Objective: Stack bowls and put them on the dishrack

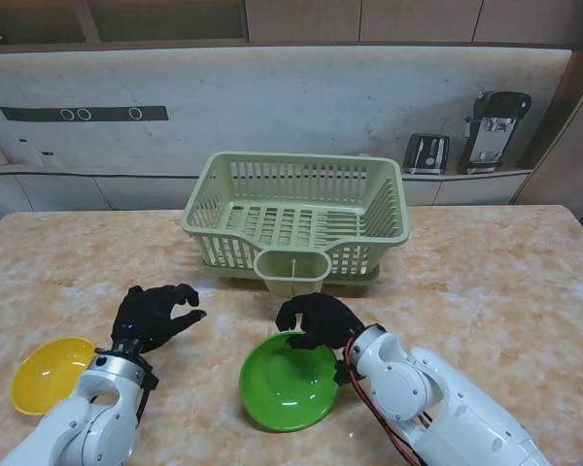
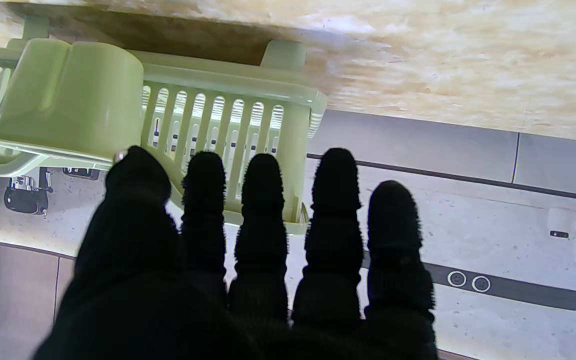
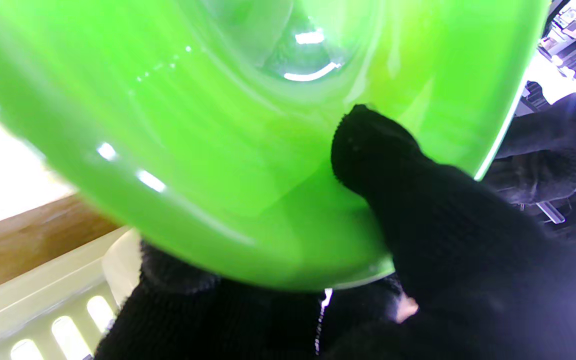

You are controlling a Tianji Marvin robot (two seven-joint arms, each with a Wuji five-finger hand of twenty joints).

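Nearest, right robot hand (image 1: 318,321): pinching the far rim of the green bowl; in the right wrist view the thumb (image 3: 368,145) lies inside the bowl wall and other fingers (image 3: 178,280) curl under the outside.
Green bowl (image 1: 290,382): near me, a little right of the middle of the bench, tipped so its opening faces me; whether its near edge touches the bench I cannot tell. It fills most of the right wrist view (image 3: 248,150).
Yellow bowl (image 1: 51,373): upright on the bench at my near left, well apart from the green bowl, just beside the left forearm and not touched by any hand.
Left robot hand (image 1: 155,314): spread and holding nothing, fingers apart and loosely curled, pointing toward the dishrack; it sits between the yellow bowl and the green bowl, a little farther from me than both. In the left wrist view the fingers (image 2: 335,200) stand side by side with small gaps.
Bench (image 1: 505,291): beige marbled top carrying all of the above.
Dishrack (image 1: 296,209): pale green slatted basket, farther from me at the middle of the bench, holding no bowls; its cutlery cup (image 1: 291,272) hangs on the near side, facing the two hands.
Farthest, toaster (image 1: 427,152): on the back ledge against the wall.
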